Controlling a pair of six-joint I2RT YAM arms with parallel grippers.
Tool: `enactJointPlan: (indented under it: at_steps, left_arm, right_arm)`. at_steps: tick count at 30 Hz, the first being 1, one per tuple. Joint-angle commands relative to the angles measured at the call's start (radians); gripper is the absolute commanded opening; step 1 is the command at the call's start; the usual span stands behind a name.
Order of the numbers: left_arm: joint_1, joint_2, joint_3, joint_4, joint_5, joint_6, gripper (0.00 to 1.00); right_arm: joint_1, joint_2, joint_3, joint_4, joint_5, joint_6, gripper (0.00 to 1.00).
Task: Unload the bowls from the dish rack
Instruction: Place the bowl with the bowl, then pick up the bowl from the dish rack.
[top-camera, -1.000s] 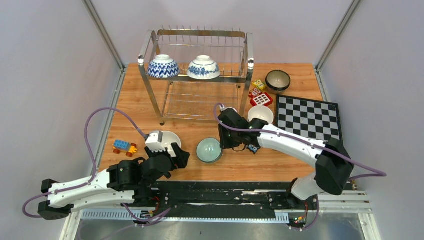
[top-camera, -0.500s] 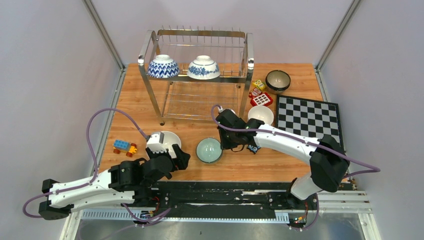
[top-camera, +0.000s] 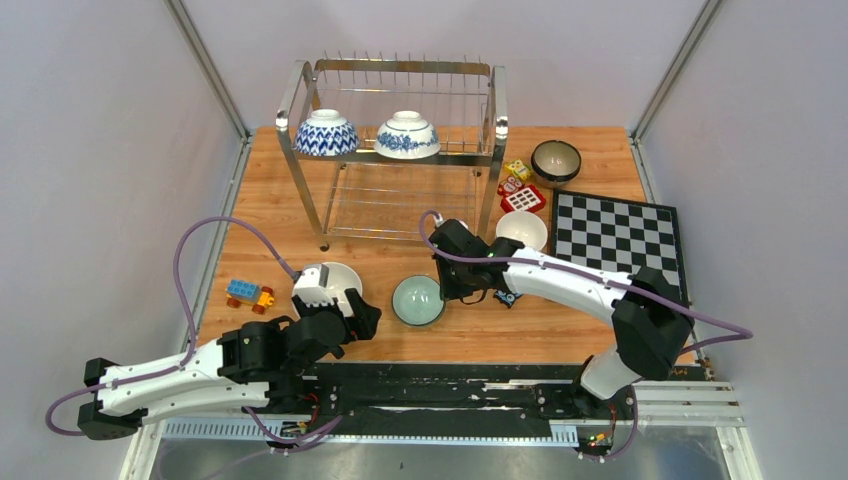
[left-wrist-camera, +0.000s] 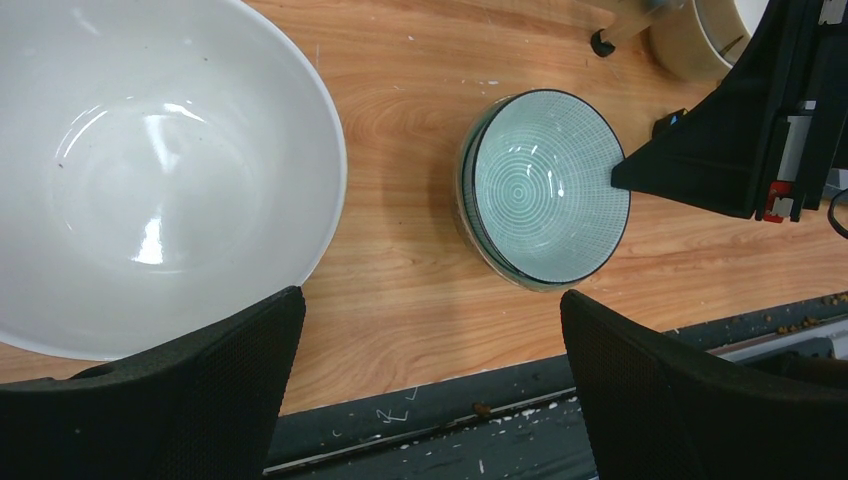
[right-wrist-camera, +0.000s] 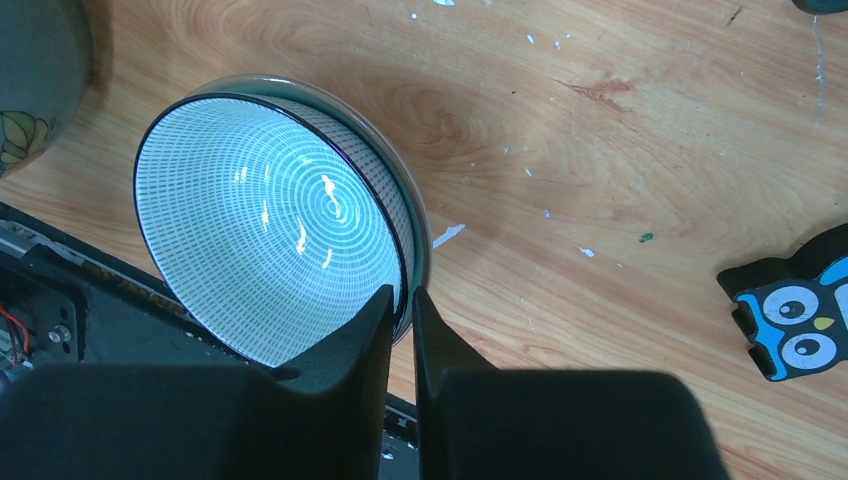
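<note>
1. R claw (right-wrist-camera: 400, 320): closed on the rim of the green bowl (right-wrist-camera: 270, 250), one finger inside the wall, one outside.
2. That bowl is on the counter (top-camera: 540, 330) just in front of the dish rack (top-camera: 497, 110), toward its right-front leg. It's not lifted yet.
3. L claw (left-wrist-camera: 430, 300): wide open, holding nothing, beside the white bowl (top-camera: 335, 280), which is in front of the rack's left-front leg.
4. On the rack's upper tier: 2 blue-and-white bowls (top-camera: 327, 132), side by side, prob. rim-down. Lower tier looks bare.
5. Handling, my guess: glazed ceramic, so stiff, slick and chippy, w/ moderate weight. A one-sided rim pinch lets a bowl pivot, so I want the wall deep between the pads and slow moves.
6. For the rack pair, I'd grip the rim at the front edge, lift clear of the wires, and keep off the steel frame.
</note>
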Motion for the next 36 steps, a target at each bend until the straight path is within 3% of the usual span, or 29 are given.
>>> enactJointPlan:
  at_steps: [1,10,18,25,30,36]
  left_arm:
    - [-0.004,0.0,-0.01,0.022,-0.009,-0.01,1.0]
    - [-0.004,-0.001,0.024,0.0,-0.052,0.026,1.0]
    - [-0.004,0.004,0.19,-0.029,-0.209,0.207,1.0]
    - [-0.003,0.002,0.278,0.255,-0.335,0.538,1.0]
    - [-0.003,0.014,0.323,0.606,-0.2,0.817,0.99]
    - [0.011,0.249,0.604,0.556,-0.176,0.925,1.0]
  right_arm:
    - [0.012,0.003,-0.011,-0.024,0.002,-0.005,0.16]
    - [0.018,-0.121,0.005,-0.051,0.017,-0.029,0.36]
    - [0.049,-0.379,-0.007,-0.098,0.019,-0.216,0.39]
    - [0.05,-0.604,-0.103,-0.047,0.032,-0.287,0.41]
    - [0.048,-0.761,-0.192,0.073,0.055,-0.285,0.45]
    - [0.048,-0.883,-0.209,0.109,0.1,-0.317,0.46]
